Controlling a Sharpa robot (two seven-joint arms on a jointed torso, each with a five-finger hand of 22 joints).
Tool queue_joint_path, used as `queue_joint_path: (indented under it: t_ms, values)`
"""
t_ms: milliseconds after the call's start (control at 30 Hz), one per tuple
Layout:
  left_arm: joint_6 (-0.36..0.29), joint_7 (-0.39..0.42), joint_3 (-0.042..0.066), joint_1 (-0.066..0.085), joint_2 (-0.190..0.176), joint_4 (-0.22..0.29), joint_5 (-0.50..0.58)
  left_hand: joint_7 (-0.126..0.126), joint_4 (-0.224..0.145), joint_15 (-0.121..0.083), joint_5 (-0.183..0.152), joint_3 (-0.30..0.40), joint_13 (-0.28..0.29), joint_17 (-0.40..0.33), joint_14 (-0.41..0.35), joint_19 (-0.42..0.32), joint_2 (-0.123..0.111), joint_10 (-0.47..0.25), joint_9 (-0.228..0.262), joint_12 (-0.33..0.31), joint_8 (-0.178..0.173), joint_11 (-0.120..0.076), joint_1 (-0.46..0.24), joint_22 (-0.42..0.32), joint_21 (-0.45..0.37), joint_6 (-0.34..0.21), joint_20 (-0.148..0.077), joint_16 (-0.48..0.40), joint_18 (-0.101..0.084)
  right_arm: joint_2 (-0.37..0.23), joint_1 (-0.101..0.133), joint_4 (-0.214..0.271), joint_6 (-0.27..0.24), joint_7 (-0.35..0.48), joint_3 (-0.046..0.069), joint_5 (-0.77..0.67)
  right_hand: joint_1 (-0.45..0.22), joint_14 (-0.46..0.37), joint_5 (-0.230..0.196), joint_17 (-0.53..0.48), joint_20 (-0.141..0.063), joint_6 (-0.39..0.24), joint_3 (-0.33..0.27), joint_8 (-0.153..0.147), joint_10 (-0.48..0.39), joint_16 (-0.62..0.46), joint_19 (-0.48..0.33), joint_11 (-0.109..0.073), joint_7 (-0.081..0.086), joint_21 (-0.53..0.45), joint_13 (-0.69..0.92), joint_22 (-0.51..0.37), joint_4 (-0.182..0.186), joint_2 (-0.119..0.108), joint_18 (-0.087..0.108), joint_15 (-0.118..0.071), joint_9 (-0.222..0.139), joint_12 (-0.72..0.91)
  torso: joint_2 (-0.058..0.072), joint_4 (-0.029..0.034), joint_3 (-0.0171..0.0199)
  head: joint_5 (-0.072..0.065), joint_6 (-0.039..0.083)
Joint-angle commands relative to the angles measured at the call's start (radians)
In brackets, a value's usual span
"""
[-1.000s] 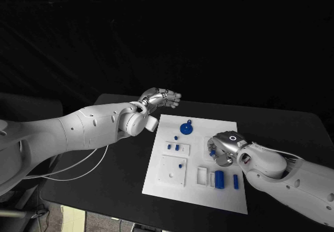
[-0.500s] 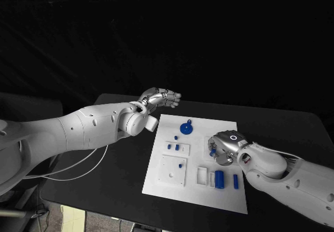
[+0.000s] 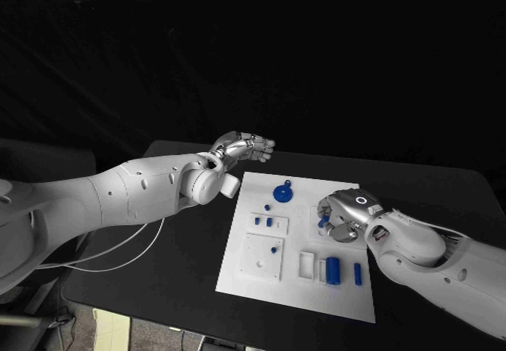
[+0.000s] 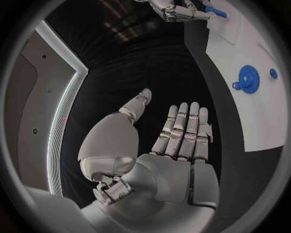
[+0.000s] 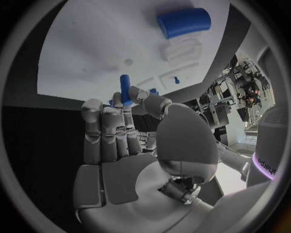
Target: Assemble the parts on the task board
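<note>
The white task board (image 3: 300,296) lies in the middle of the black table. My right hand (image 3: 344,213) hovers over the board's right side and pinches a small blue peg (image 5: 124,88) between thumb and fingers; the peg's end (image 3: 322,221) pokes out below the hand. A blue gear (image 3: 283,194) sits near the board's far edge. A blue cylinder (image 3: 332,269) and a thin blue bar (image 3: 357,273) rest in the near right area. My left hand (image 3: 246,148) hangs beyond the board's far left corner, fingers (image 4: 185,128) straight and holding nothing.
Small blue pieces stand in a white block (image 3: 267,220) at the board's left, and another (image 3: 273,251) sits on a square plate nearer me. The left wrist view catches the gear (image 4: 245,77) and my right hand (image 4: 176,9). A white cable (image 3: 116,259) trails on the table's left.
My right hand has shifted slightly up and toward the board's far side, still holding the blue peg. The left arm has stayed put.
</note>
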Motion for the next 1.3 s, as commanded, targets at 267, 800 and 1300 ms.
queue_joint_path:
  t_ms: [267, 800, 1300]
  values:
    - [0.008, 0.015, 0.001, 0.002, 0.003, -0.003, 0.008, 0.011, -0.001, 0.0, -0.006, -0.007, -0.002, 0.002, 0.009, 0.005, 0.002, 0.0, -0.002, 0.002, 0.003, 0.002, -0.001, 0.002, -0.005, 0.004, -0.001, -0.003, 0.015, -0.013, 0.001, 0.097, -0.027, 0.014, 0.029, 0.047, 0.0, -0.006, -0.001, 0.001, -0.008, 0.01, 0.001, 0.003, 0.042, 0.001, 0.002, -0.01, -0.003, 0.007, 0.001, 0.019, -0.004, 0.003, 0.1, -0.013, -0.001, 0.004, -0.001, -0.0021, 0.0006, 0.004, 0.002]
    - [0.003, 0.018, 0.001, 0.002, 0.022, -0.013, 0.011, 0.011, -0.002, 0.0, -0.006, -0.006, -0.001, 0.003, 0.01, 0.007, 0.003, 0.001, -0.002, 0.003, 0.004, 0.001, 0.0, 0.002, -0.006, 0.004, -0.001, -0.002, 0.016, 0.154, -0.047, 0.092, -0.003, 0.038, -0.017, 0.01, 0.001, -0.006, -0.001, 0.0, -0.009, 0.009, 0.004, 0.002, 0.041, 0.0, 0.002, -0.01, -0.002, 0.007, 0.002, 0.018, -0.002, 0.005, 0.1, -0.013, 0.0, 0.003, 0.001, 0.0017, -0.0009, 0.028, -0.007]
    - [0.004, 0.019, 0.001, 0.002, 0.029, -0.013, 0.017, 0.011, -0.002, -0.001, -0.006, -0.006, -0.001, 0.003, 0.011, 0.007, 0.004, 0.002, -0.002, 0.003, 0.004, 0.001, 0.001, 0.003, -0.007, 0.004, -0.001, -0.002, 0.016, 0.222, -0.078, 0.039, 0.037, 0.027, -0.073, -0.048, 0.002, -0.007, -0.001, 0.0, -0.01, 0.007, 0.007, 0.0, 0.039, -0.002, 0.0, -0.01, -0.002, 0.007, 0.003, 0.018, -0.003, 0.007, 0.1, -0.012, 0.0, 0.001, 0.0, 0.0, -0.0016, 0.046, -0.019]
